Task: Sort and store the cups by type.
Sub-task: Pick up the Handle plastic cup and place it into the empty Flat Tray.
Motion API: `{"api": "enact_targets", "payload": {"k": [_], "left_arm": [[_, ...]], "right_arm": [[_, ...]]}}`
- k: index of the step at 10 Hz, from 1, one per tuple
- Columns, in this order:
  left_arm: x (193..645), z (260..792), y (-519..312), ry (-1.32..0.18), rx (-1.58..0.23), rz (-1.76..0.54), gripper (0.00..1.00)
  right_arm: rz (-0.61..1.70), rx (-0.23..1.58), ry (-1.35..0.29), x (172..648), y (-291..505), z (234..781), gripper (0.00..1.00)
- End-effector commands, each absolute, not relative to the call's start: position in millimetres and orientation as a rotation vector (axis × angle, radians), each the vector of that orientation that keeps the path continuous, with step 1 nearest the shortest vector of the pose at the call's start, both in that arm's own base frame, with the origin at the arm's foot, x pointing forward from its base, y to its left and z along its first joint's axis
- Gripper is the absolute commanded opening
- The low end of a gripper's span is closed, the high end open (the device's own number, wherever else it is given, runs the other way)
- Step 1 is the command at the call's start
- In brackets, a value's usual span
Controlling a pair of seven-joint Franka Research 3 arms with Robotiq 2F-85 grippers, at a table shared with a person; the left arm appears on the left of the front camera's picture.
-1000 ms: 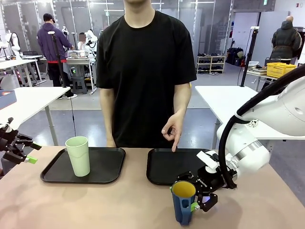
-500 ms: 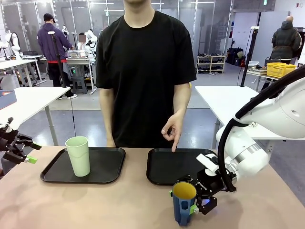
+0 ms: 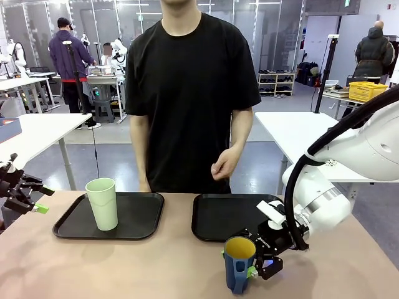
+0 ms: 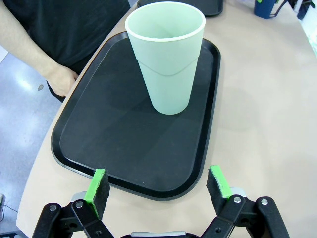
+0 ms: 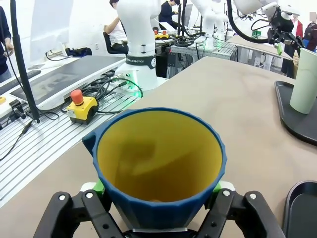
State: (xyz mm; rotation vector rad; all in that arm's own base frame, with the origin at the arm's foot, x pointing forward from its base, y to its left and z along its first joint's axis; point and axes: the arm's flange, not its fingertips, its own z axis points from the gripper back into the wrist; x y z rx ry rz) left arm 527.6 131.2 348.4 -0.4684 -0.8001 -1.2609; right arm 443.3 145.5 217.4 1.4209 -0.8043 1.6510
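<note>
The pale mint-green tumbler (image 3: 102,204) stands upright on the left black tray (image 3: 140,219). In the left wrist view the tumbler (image 4: 166,57) is ahead of my open left gripper (image 4: 158,183), which hangs off the near end of that tray (image 4: 99,134). In the front view the left gripper (image 3: 28,199) is at the table's far left edge. My right gripper (image 3: 254,266) is shut on the dark blue mug (image 3: 239,263) with the yellow inside, just in front of the right tray (image 3: 215,219). From the right wrist, the mug (image 5: 158,163) sits upright between the fingers (image 5: 94,187).
A person in a black shirt stands at the far side; one hand (image 3: 223,165) is raised above the right tray, the other hand (image 4: 62,82) rests by the left tray. A yellow emergency-stop box (image 5: 81,106) and cables lie beyond the table edge.
The person's hand, which pointed down at the right tray, has lifted away from it. My right gripper with the mug has barely shifted. The left gripper is still.
</note>
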Motion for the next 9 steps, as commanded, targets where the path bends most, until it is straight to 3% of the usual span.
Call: {"api": "enact_targets", "payload": {"k": [1, 9], "left_arm": [[531, 349, 133, -0.831, -0.478, -1.273, 1.0], [531, 349, 133, -0.831, -0.478, -1.273, 1.0]], "right_arm": [[1.705, 1.379, -0.871, 428, 137, 208, 0.49], [1.639, 1.212, -0.932, 434, 89, 304, 0.49]]}}
